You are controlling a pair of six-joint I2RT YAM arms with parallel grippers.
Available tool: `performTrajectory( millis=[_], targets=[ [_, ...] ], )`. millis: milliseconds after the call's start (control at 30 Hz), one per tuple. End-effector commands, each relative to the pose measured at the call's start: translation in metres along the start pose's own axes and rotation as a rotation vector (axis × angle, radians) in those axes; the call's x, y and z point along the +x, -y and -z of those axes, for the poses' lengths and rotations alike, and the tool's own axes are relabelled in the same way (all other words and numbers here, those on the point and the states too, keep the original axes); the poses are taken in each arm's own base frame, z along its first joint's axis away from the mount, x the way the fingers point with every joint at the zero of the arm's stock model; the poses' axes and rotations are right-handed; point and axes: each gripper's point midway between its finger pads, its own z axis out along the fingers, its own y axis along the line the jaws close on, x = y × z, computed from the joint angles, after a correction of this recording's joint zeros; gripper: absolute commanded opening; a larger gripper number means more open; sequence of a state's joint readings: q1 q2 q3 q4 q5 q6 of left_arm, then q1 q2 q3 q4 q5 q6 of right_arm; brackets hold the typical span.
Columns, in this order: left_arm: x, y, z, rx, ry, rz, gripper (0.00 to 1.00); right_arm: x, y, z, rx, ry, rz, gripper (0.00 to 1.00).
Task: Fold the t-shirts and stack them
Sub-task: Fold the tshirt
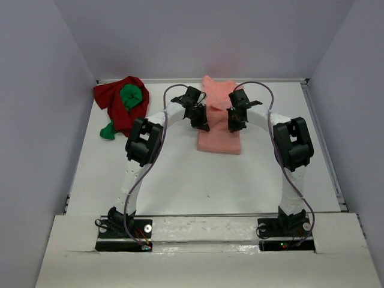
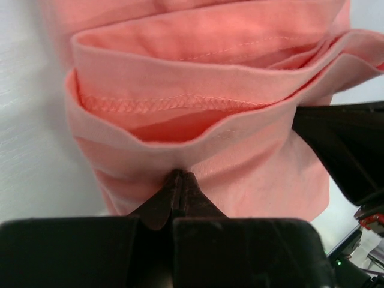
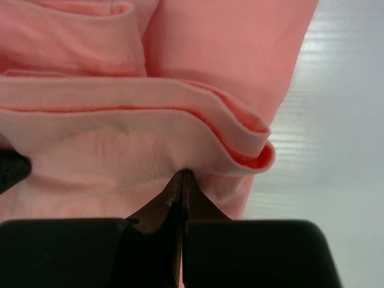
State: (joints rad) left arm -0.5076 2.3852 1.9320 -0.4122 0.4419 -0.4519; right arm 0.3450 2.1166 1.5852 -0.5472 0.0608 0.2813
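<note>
The salmon-pink t-shirt lies partly folded in a long strip at the table's back middle. My left gripper is shut on its left edge; the left wrist view shows the closed tips pinching layered pink cloth. My right gripper is shut on its right edge; the right wrist view shows the tips pinching the folded pink hem. The dark red t-shirt lies crumpled at the back left with the bright green t-shirt bunched on it.
A green end of cloth sticks out below the red pile. Grey walls close in the white table on three sides. The right arm's dark body shows at the right of the left wrist view.
</note>
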Motion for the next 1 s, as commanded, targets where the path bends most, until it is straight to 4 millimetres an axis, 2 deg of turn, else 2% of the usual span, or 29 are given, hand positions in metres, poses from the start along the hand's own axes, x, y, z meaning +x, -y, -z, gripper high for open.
performTrajectory(
  millis=[0,133,167,200,267,300,333,367,400,433,633,667,767,900,967],
  targets=[
    [0.027,-0.014,0.004,-0.114,-0.050,0.029,0.00,0.053,0.003,-0.001,0.036,-0.111,0.001,0.00],
    [0.046,-0.014,0.005,-0.138,-0.072,0.021,0.00,0.065,0.001,0.010,0.042,-0.111,-0.010,0.00],
    [0.052,-0.010,0.005,-0.137,-0.079,0.010,0.00,0.079,0.002,0.011,0.057,-0.132,-0.005,0.00],
    [0.057,-0.010,0.006,-0.147,-0.080,0.004,0.00,0.082,0.004,0.014,0.062,-0.132,-0.009,0.00],
    [0.073,-0.007,0.011,-0.149,-0.088,-0.006,0.00,0.086,-0.003,0.026,0.060,-0.111,0.001,0.00],
    [0.086,-0.004,0.015,-0.147,-0.097,-0.013,0.00,0.098,-0.002,0.028,0.071,-0.130,0.005,0.00],
    [0.092,-0.001,0.017,-0.144,-0.100,-0.017,0.00,0.096,-0.001,0.037,0.072,-0.108,-0.015,0.00],
    [0.100,-0.001,0.020,-0.145,-0.105,-0.016,0.00,0.107,0.004,0.038,0.081,-0.128,-0.022,0.00],
    [0.101,0.012,0.028,-0.120,-0.081,-0.030,0.00,0.111,0.005,0.042,0.080,-0.129,-0.033,0.00],
    [0.120,0.004,0.029,-0.135,-0.112,-0.014,0.00,0.111,0.000,0.051,0.061,-0.113,-0.040,0.00],
    [0.170,0.013,0.052,-0.096,-0.119,-0.014,0.00,0.142,-0.004,0.072,0.053,-0.130,-0.068,0.00],
    [0.174,0.019,0.056,-0.085,-0.107,-0.027,0.00,0.144,-0.004,0.077,0.062,-0.125,-0.077,0.00],
    [0.187,0.013,0.060,-0.106,-0.118,-0.031,0.00,0.158,-0.004,0.079,0.080,-0.135,-0.069,0.00],
    [0.187,0.008,0.063,-0.128,-0.108,-0.057,0.00,0.169,-0.012,0.082,0.090,-0.131,-0.040,0.00],
    [0.179,0.009,0.065,-0.148,-0.088,-0.072,0.00,0.165,-0.014,0.088,0.123,-0.100,-0.033,0.00]
  ],
)
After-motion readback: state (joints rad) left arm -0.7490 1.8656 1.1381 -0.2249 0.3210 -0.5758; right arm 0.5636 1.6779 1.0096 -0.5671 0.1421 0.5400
